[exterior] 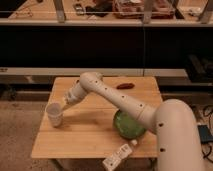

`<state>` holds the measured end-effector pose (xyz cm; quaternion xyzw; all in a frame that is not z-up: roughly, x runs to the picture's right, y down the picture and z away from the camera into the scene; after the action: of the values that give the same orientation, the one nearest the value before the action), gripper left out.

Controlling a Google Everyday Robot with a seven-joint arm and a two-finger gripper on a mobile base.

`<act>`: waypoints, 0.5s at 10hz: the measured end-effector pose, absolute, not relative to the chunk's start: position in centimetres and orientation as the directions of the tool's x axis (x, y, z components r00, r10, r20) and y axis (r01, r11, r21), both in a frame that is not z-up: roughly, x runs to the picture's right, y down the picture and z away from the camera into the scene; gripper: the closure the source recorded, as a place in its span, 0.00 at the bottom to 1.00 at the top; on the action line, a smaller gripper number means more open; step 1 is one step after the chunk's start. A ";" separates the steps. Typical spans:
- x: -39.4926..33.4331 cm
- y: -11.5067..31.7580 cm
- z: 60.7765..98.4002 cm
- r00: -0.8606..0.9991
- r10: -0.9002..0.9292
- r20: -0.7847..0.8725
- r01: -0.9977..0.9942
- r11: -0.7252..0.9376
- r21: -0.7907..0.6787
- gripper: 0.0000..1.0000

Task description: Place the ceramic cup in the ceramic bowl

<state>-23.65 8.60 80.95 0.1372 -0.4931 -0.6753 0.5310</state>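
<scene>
Gripper (60, 106) on ceramic cup (54, 115) — well apart from ceramic bowl (128, 125)

The white jointed robot arm (112, 97) extends leftward, elbow raised. Its two-finger gripper (62, 105) sits low at the far left end.

The table (90, 130) is light, matt wood with a smooth top. At its nine o'clock edge the ceramic cup (54, 114) looks plain white and dull-glazed, with the gripper (62, 104) at its rim, pale like the arm's (125, 102) smooth white plastic shell. Toward four o'clock the ceramic bowl (128, 124) shines glossy green. At six o'clock lies a white carton-like bottle (116, 157).
</scene>
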 end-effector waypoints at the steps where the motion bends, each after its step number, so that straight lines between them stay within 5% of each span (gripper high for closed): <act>1: -23.5 8.0 80.2 -0.392 -0.860 0.327 0.562 0.058 0.825 1.00; 5: -19.6 5.1 77.5 -0.338 -0.890 0.305 0.532 0.087 0.842 1.00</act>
<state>-19.65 5.13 77.49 0.1807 -0.4950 -0.6512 0.5461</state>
